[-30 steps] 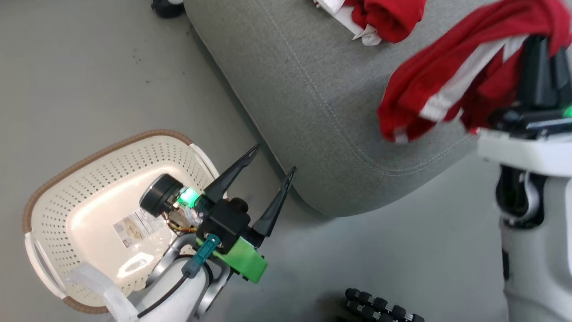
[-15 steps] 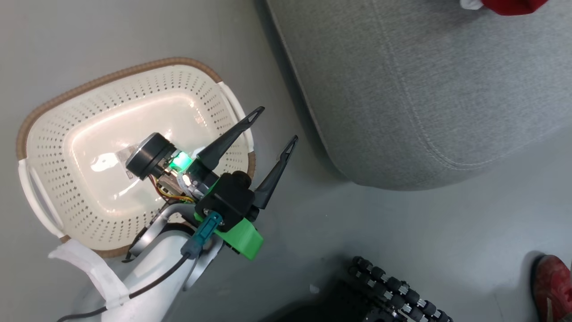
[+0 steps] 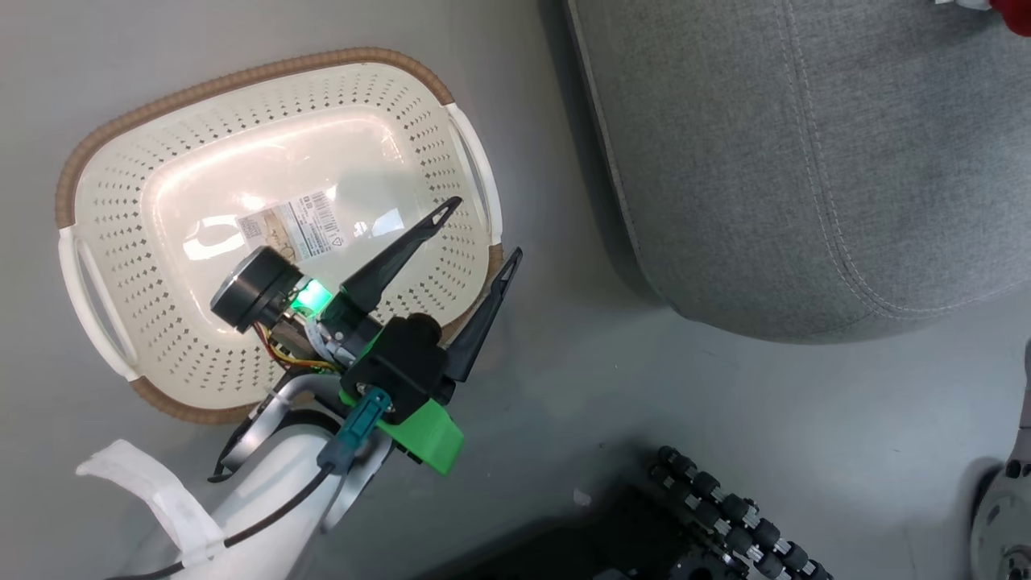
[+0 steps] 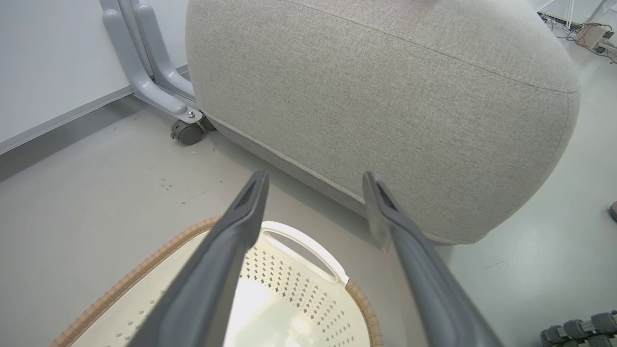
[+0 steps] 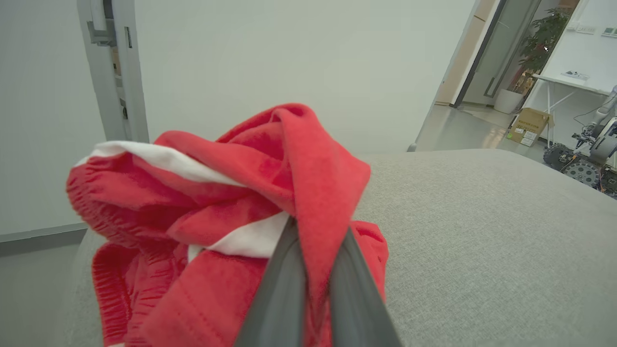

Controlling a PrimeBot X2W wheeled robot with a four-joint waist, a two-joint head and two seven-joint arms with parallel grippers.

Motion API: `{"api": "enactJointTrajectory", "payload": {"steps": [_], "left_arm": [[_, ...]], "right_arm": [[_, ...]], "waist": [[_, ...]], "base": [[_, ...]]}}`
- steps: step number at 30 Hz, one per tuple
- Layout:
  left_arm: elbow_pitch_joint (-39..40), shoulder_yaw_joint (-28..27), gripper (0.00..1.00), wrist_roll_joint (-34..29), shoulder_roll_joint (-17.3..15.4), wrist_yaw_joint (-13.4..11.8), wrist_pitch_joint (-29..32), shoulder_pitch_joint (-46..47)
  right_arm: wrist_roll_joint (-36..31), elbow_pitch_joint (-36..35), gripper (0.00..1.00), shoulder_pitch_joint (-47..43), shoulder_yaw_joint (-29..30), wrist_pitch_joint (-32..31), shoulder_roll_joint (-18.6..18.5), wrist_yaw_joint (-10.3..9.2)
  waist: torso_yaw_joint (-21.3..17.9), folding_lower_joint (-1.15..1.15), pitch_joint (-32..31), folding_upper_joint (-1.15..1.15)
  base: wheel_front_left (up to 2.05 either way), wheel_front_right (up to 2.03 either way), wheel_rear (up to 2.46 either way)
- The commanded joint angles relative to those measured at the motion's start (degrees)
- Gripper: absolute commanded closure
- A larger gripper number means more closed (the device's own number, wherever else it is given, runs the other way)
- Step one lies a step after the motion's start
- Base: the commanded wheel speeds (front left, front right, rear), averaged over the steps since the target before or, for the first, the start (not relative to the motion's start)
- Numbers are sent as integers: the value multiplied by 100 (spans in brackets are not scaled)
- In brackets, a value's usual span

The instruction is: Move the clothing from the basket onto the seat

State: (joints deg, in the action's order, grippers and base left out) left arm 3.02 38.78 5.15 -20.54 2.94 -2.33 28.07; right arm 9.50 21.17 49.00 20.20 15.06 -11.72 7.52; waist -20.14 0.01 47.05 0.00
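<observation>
A: Status?
B: Seat (image 3: pixel 805 161) is the big grey cushion. The basket (image 3: pixel 121 201) sits on the floor just beside it, with its bare bottom showing and nothing red inside.
A: Clothing?
B: One red-and-white garment (image 5: pixel 217 193) is bunched in the right gripper (image 5: pixel 318 231), fingers pinched tight on a fold. It hangs over the seat top. Can't tell if the lower folds touch the cushion. There's also a red scrap (image 3: pixel 1016 12) on the seat at the head view's top corner, too cropped to say more.
A: Left side?
B: Left gripper (image 3: pixel 479 231) is spread wide and holds nothing. It's over the basket's rim on the seat side.
A: So this is the drop-off?
B: My read, yes, and likely the last one. Go down until the fabric's weight is on the cushion, well in from the rounded edge, or it may slide off. Open fully, then back out along the finger line so the fold doesn't snag on a tip.
</observation>
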Motion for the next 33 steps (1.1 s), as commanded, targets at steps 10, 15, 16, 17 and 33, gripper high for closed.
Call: {"api": "enactJointTrajectory", "payload": {"steps": [10,15,16,17,33], "left_arm": [[-339,40,0,299,285,-118,-466,-224],[-711,-50,0,580,632,-230,-901,-333],[-786,-73,0,654,695,-248,-960,-349],[-1139,-249,0,924,927,-332,-1162,-459],[-1425,-2141,0,1140,1529,-804,-1280,-1839]], "right_arm": [[-376,-505,0,-933,484,17,491,-7],[-398,-753,0,-1593,157,17,657,-6],[-393,-779,0,-1712,56,17,673,-6],[-310,-845,0,-2227,-497,17,683,-7],[-47,-1212,0,-3621,-2584,17,657,-6]], "waist": [[150,-1,-840,0],[480,-1,-1448,0],[544,-1,-1552,0],[873,-1,-2014,0],[1749,-1,-3875,0]], "base": [[0,0,0],[0,0,0],[0,0,0],[0,0,0],[0,0,0]]}}
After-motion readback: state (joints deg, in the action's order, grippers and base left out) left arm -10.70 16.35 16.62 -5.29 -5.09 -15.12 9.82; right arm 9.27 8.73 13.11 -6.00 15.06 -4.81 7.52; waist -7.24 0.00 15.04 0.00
